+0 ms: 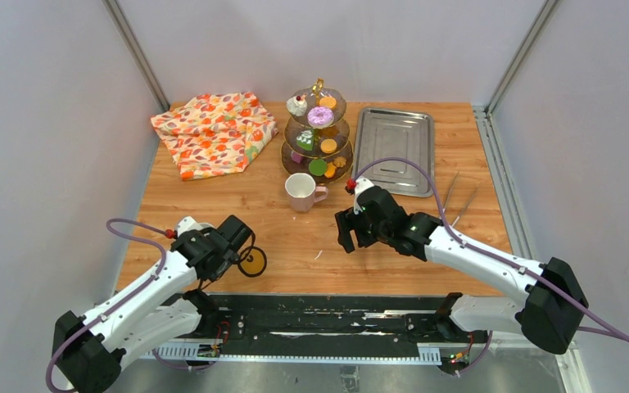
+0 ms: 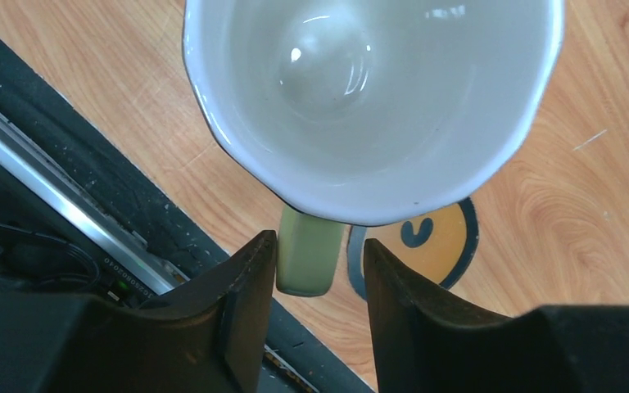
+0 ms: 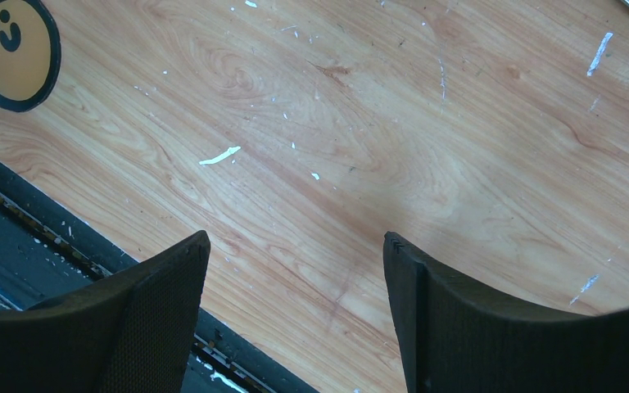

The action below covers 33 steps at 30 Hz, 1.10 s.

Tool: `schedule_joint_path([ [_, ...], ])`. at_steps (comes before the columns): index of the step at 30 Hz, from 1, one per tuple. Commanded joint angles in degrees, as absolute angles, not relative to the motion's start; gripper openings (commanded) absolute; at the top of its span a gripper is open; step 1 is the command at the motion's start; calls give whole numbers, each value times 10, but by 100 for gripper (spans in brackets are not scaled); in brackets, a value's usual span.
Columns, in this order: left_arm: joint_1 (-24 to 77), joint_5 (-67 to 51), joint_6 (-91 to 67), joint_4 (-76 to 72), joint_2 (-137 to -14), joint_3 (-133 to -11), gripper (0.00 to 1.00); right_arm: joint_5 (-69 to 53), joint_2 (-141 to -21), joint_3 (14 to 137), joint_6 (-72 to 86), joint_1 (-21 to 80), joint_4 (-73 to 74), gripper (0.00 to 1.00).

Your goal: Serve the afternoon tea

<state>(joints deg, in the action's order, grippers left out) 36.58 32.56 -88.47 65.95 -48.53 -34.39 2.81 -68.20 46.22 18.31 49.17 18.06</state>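
Note:
The yellow-green mug [image 2: 368,90] fills the left wrist view from above, white inside and empty. Its green handle [image 2: 307,254] sits between the fingers of my left gripper [image 2: 319,241]; the left finger touches it and a small gap shows at the right finger. In the top view my left gripper [image 1: 244,244] hides this mug. The pink mug [image 1: 301,191] stands in front of the three-tier stand [image 1: 317,135], which carries the pastries. My right gripper [image 1: 346,231] is open and empty over bare wood [image 3: 295,246].
An orange smiley disc [image 1: 253,263] lies by the left gripper, near the table's front edge, also in the right wrist view [image 3: 14,51]. A steel tray [image 1: 393,147] lies right of the stand, metal tongs [image 1: 457,201] further right, a patterned cloth [image 1: 213,131] at back left.

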Motion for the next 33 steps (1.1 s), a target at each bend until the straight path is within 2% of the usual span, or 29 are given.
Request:
schedule_joint_path([
  [1,370,346,-881,664,-480,-367,46,32,-673,451,174,495,190,76],
  [7,370,351,-893,665,-468,-355,33,32,-673,450,175,495,192,76],
  [13,370,356,-905,684,-456,-355,6,32,-673,449,172,495,192,76],
  [15,370,357,-910,697,-449,-356,1,31,-674,450,172,495,192,76],
  [29,370,367,-911,716,-439,-361,0,23,-676,449,172,495,187,76],
  [33,370,373,-911,714,-457,-366,14,24,-674,449,171,495,188,76],
])
